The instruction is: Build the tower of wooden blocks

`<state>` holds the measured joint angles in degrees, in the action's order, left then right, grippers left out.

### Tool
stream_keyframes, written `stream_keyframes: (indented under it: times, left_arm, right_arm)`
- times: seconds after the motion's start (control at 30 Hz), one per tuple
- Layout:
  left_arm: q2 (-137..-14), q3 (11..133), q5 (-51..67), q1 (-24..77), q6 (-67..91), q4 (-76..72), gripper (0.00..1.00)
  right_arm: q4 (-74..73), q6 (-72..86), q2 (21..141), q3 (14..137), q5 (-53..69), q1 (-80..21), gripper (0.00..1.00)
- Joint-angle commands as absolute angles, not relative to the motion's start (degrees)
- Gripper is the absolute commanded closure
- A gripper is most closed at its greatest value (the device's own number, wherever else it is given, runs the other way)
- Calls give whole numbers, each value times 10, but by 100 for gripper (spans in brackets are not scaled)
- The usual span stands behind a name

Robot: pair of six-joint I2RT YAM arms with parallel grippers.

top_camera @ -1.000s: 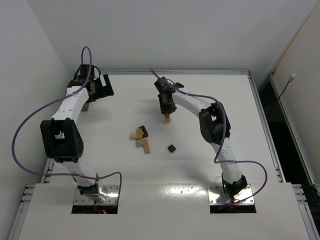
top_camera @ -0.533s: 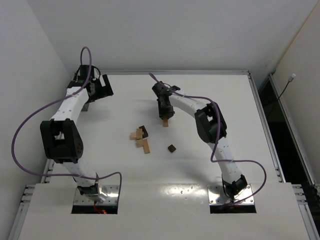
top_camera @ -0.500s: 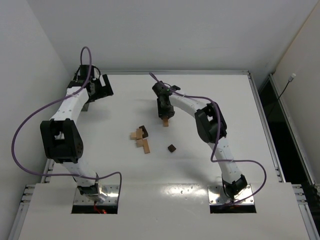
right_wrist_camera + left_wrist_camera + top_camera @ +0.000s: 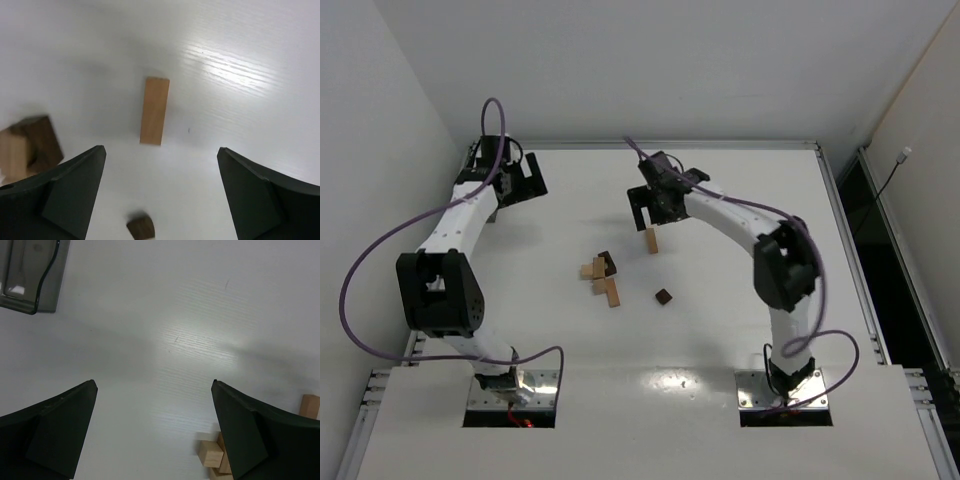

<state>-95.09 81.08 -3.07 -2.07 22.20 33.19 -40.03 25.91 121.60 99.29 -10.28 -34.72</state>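
Observation:
The wood block tower shows as a low cluster of tan blocks with one dark brown block (image 4: 602, 274) at mid-table, also at the left edge of the right wrist view (image 4: 35, 142) and beside the left finger's edge (image 4: 212, 452). A tan bar (image 4: 651, 240) (image 4: 155, 110) lies alone on the table, just ahead of my right gripper (image 4: 658, 210) (image 4: 161, 148), which is open and holds nothing. A loose dark brown cube (image 4: 664, 296) (image 4: 140, 227) sits nearer the arms. My left gripper (image 4: 520, 180) (image 4: 154, 382) hangs open over bare table at the far left.
A translucent grey bin (image 4: 31, 275) lies at the far left, ahead of the left gripper. The table's raised rim (image 4: 830, 200) runs along the right side, with white walls behind and to the left.
My right gripper has opened and let go of the tan bar, which now rests on the table, and the arm has pulled back from it. The left arm has barely moved.

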Motion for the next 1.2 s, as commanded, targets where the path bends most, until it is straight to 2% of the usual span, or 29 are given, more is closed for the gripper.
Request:
stream_keyframes:
  times: [0.0,0.13,0.17,0.27,0.33,0.37,0.43,0.47,0.57,0.6,0.67,0.7,0.8,0.9,1.0,1.17]
  left_arm:
    - [-880,783,-61,-2,225,300,2]
    - [-846,745,-67,9,225,294,2]
    - [-839,730,-82,17,225,294,2]
    - [-804,703,-95,32,219,288,2]
    - [-785,693,-101,44,214,283,2]
    - [-764,686,-107,44,214,278,2]
    - [-745,676,-124,44,214,272,2]
    - [-737,667,-133,44,220,272,2]
    - [-716,654,-156,39,232,265,2]
    - [-709,649,-123,39,225,265,2]
    - [-709,636,-69,39,214,283,2]
    - [-698,625,-39,39,214,283,2]
    - [-653,557,35,71,224,303,9]
    - [-622,529,46,116,270,328,14]
    - [-615,517,64,127,314,362,26]
    - [-628,500,97,154,350,369,27]
  right_arm:
    - [-348,179,1049,930,-108,-380,12]
    - [-339,85,940,784,-180,-443,26]
    - [-333,71,926,755,-186,-459,33]
    - [-295,10,889,661,-196,-459,43]
    - [-255,-45,852,620,-172,-452,45]
    - [-255,-87,845,620,-153,-445,45]
    - [-319,-73,845,681,-110,-445,45]
    - [-346,-20,876,706,-92,-451,35]
    - [-426,89,955,786,-21,-456,37]
    - [-421,97,961,786,-4,-456,37]
    - [-390,113,967,780,-17,-463,37]
    - [-390,119,973,785,-28,-463,42]
    - [-383,144,980,790,-102,-454,44]
    - [-383,158,960,777,-169,-428,44]
    - [-388,165,941,759,-183,-405,43]
    - [-388,171,927,743,-158,-383,41]
